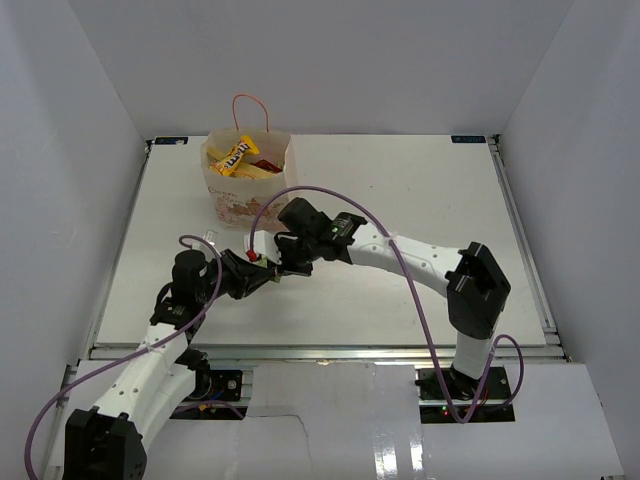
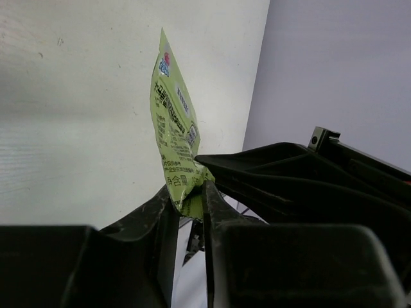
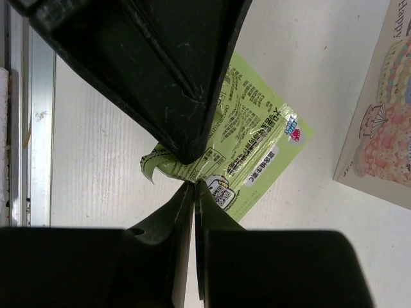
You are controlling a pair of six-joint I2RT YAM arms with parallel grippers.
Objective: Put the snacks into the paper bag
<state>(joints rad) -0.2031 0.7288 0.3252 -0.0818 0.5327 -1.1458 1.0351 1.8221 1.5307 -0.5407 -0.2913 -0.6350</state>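
Observation:
A small green packet (image 2: 172, 122) hangs above the table between my two grippers. In the left wrist view my left gripper (image 2: 191, 192) is shut on its lower end, and the right arm's black fingers (image 2: 270, 167) reach in from the right. My right gripper (image 3: 194, 184) is shut on the packet's (image 3: 257, 138) crimped edge, with the left arm's fingers (image 3: 173, 70) pressing on it from above. The grippers meet at mid-table (image 1: 272, 266). The cream paper bag (image 1: 245, 195) stands upright behind them, holding a yellow candy packet (image 1: 233, 156) and a red pouch (image 1: 266, 165). Other yellowish snacks show beside them.
Purple cables (image 1: 330, 195) loop over both arms near the bag. White enclosure walls rise on three sides. A metal rail (image 1: 320, 350) runs along the table's near edge. The bag's printed side (image 3: 385, 128) stands close to the right gripper.

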